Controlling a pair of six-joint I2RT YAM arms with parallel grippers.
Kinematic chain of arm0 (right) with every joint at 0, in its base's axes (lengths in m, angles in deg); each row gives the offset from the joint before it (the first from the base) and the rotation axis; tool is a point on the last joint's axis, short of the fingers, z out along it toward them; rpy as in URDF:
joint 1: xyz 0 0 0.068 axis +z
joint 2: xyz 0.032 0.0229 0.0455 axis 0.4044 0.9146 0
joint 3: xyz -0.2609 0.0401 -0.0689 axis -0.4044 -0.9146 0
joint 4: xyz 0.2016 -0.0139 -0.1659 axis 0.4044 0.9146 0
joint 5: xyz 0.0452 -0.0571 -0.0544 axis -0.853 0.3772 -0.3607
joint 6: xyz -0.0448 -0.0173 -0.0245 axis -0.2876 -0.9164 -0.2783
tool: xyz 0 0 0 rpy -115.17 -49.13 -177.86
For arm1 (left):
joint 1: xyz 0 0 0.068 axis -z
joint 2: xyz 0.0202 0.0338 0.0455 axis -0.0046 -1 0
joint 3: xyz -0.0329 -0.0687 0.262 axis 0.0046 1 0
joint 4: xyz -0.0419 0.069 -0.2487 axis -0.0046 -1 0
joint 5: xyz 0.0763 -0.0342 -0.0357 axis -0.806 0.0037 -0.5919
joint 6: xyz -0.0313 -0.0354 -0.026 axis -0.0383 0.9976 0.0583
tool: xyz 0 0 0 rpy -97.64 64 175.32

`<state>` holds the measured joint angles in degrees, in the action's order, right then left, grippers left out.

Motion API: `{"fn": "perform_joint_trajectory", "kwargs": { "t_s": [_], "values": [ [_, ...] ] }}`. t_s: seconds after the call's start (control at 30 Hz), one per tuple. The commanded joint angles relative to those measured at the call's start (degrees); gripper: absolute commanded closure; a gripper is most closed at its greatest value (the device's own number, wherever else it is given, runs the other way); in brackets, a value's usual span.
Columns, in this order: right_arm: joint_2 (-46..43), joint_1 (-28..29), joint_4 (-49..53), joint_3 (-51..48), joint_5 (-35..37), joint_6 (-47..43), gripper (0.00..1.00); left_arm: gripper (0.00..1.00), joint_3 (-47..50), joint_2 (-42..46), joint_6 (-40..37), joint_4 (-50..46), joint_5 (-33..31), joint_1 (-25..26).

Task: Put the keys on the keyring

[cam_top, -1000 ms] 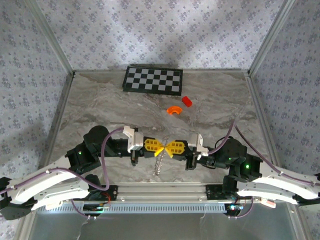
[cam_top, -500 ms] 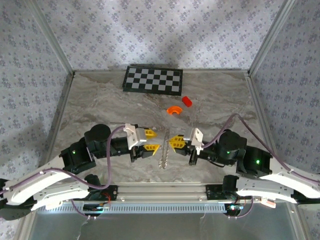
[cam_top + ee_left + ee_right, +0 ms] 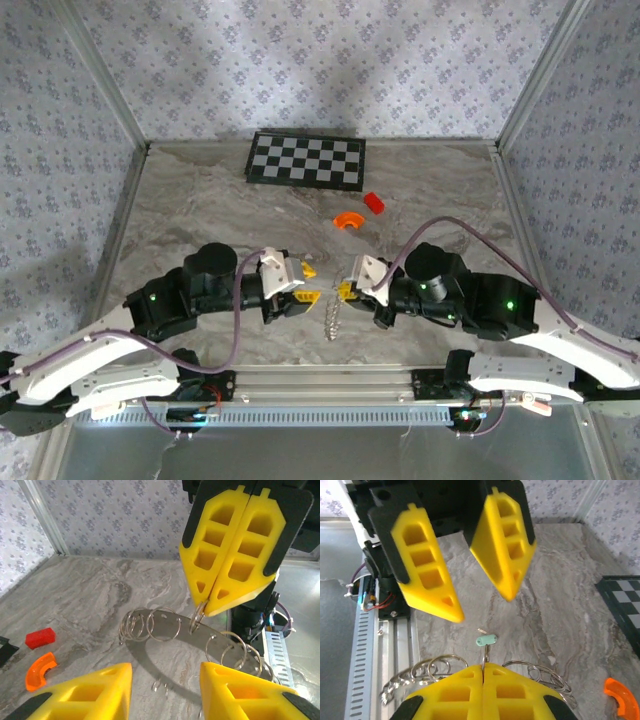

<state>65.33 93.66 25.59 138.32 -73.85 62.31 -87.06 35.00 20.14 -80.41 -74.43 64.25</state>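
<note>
My right gripper (image 3: 483, 667) is shut on a wire keyring (image 3: 485, 655) that carries a small teal-headed key (image 3: 486, 640), as far as I can tell. From that ring hangs a curved metal strip (image 3: 165, 655) strung with several more rings (image 3: 152, 625). It dangles well above the table (image 3: 333, 318). My left gripper (image 3: 165, 680) is open and faces the right gripper (image 3: 205, 607) with a short gap between them. Its yellow fingers (image 3: 425, 565) hold nothing. In the top view the left gripper (image 3: 305, 283) and right gripper (image 3: 346, 290) meet over the table.
A red block (image 3: 373, 202) and an orange curved piece (image 3: 348, 220) lie behind the grippers. A checkerboard (image 3: 306, 160) lies at the back wall. The metal rail (image 3: 320, 385) runs along the near edge below the hanging strip.
The left gripper has opened and drawn back from the right one. The strip of rings now hangs from the right gripper alone. Both arms have shifted slightly forward.
</note>
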Motion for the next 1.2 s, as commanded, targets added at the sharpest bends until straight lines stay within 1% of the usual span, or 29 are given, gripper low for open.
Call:
{"fn": "perform_joint_trajectory", "kwargs": {
  "t_s": [0.0,0.2,0.47,0.7,0.9,1.17],
  "values": [
    [0.0,-0.5,0.7,2.4,-3.6,-1.7,1.00,0.62,-2.0,-0.7,-0.2,2.3,3.3,0.0],
    [0.7,-1.3,-0.1,2.5,-6.4,-2.6,1.00,0.63,-1.7,-1.5,0.7,4.6,5.1,0.0],
    [1.5,-2.2,-0.9,2.5,-7.8,-2.9,1.00,0.65,-1.6,-2.9,1.1,6.3,6.7,0.0],
    [1.5,-2.5,-1.6,2.4,-8.1,-3.1,1.00,0.68,-1.7,-3.6,0.5,5.4,5.9,0.0],
    [1.8,-2.6,-1.2,2.6,-8.2,-3.4,1.00,0.76,-2.0,-4.3,0.1,4.6,5.7,0.0],
    [1.7,-2.6,-1.9,2.3,-8.2,-3.6,1.00,0.91,-1.6,-4.3,0.1,5.4,6.5,0.0]
  ]
}}
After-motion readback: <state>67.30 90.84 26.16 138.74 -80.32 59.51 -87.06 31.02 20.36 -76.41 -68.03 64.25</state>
